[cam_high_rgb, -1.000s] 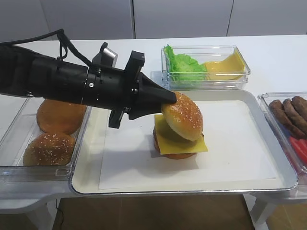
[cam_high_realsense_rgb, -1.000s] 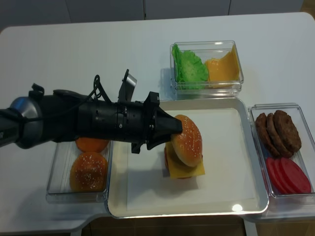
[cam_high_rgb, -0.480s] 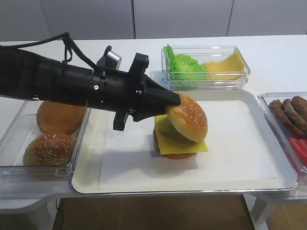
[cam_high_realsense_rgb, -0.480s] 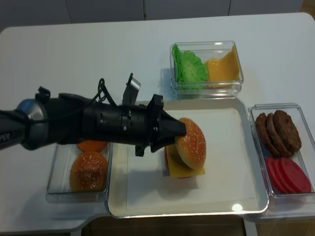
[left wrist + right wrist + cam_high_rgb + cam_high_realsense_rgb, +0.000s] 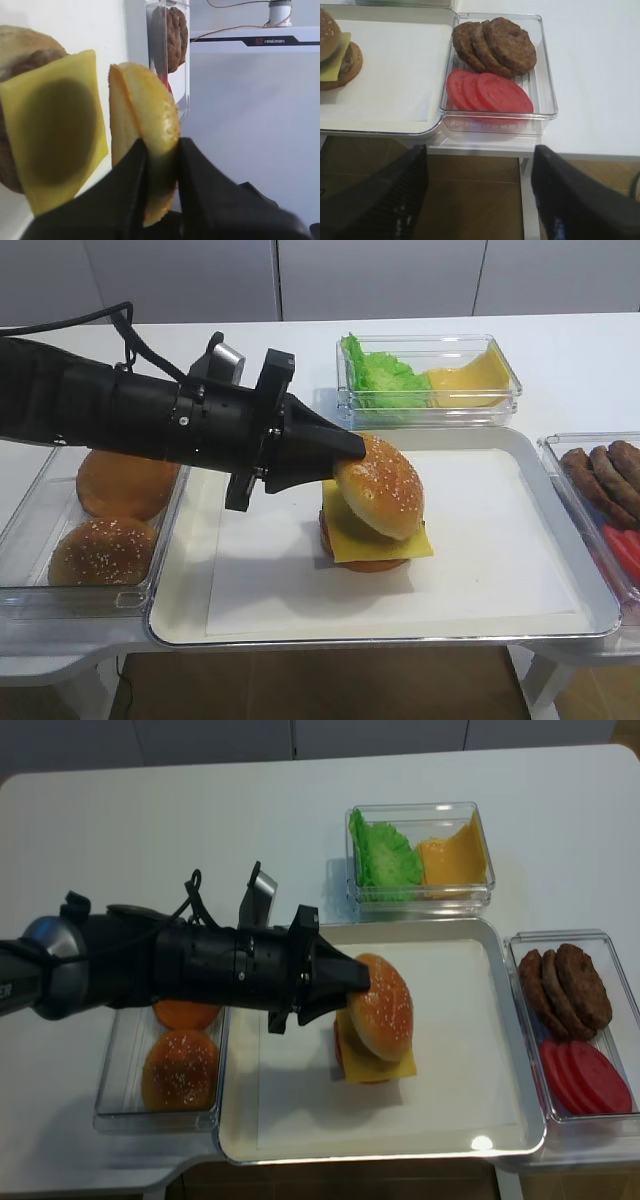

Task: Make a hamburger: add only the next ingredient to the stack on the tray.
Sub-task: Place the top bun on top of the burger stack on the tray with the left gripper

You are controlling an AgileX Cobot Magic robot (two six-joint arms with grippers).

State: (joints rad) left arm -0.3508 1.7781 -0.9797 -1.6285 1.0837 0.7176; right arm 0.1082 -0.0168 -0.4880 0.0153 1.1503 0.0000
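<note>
Sesame bun top [image 5: 381, 486] clamped at its edge by left gripper [image 5: 350, 447] fingers [image 5: 131, 185], tilted above cheese-topped stack [image 5: 373, 536], mid-frame. Stack sits on tray [image 5: 500, 618]. Right gripper fingers [image 5: 395, 185] spread apart, empty.

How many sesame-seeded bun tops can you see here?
2. One sesame bun top is pinched in the left gripper, tilted above the cheese-topped stack on the tray. The other lies in the clear box on the left.
</note>
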